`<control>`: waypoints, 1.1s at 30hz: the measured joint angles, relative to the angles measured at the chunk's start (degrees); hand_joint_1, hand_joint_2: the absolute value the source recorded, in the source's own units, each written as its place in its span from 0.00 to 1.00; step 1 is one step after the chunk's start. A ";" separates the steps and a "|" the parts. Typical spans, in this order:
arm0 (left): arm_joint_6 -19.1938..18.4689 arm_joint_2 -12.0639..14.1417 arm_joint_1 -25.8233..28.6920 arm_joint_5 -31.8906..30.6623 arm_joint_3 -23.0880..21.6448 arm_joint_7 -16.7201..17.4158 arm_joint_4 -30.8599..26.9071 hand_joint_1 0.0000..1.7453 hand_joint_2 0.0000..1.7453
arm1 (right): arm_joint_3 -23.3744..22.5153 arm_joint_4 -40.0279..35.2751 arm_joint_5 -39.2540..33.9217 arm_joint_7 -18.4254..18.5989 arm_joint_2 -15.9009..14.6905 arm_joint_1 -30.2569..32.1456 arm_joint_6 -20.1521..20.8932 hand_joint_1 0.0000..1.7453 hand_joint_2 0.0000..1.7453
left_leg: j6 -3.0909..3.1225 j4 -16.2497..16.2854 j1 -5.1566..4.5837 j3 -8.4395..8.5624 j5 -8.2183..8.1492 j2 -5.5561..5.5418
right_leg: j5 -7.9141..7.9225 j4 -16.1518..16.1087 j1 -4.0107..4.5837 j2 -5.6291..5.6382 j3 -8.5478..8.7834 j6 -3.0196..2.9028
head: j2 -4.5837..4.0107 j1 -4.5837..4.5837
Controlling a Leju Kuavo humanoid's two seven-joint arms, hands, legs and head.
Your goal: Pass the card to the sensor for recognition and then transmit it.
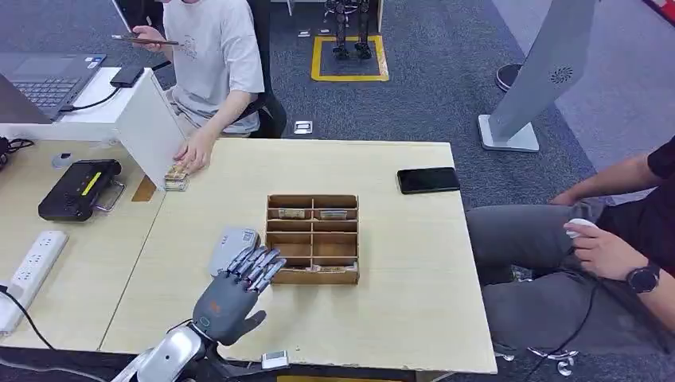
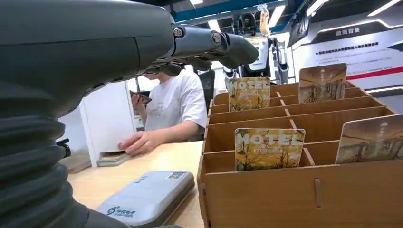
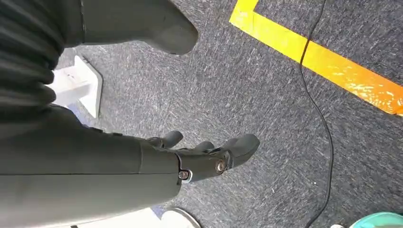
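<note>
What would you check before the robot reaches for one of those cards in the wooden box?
1. Left robot hand empty, fingers apart: ok.
2. Cards standing in the wooden box slots, such as the near motel card: ok.
3. Grey sensor flat on the table beside the box: ok, though the hand partly covers it in the head view.
4. Right robot hand out of the way, hanging over the carpet: ok.
5. Person's hand resting on the far card stack, away from the box: ok.
6. Which card should go first: cannot tell.
</note>
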 joint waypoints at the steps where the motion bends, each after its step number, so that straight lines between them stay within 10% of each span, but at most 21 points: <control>1: 0.00 0.00 -0.02 0.00 0.00 0.00 0.09 0.00 1.00 | 0.00 0.00 0.00 0.00 0.00 0.00 0.00 0.00 1.00 | 0.00 0.00 0.00 0.00 0.00 0.00 | 0.00 0.00 0.00 0.00 0.00 0.00 | 0.00 0.00; 33: -4.00 -5.97 -4.40 9.07 -2.93 -2.58 2.67 0.00 1.00 | 0.11 0.74 0.83 0.61 0.39 -0.98 -0.94 0.00 1.00 | 0.02 0.01 0.00 0.00 0.02 0.00 | 0.01 0.00 -0.01 0.01 0.01 0.00 | 0.00 0.00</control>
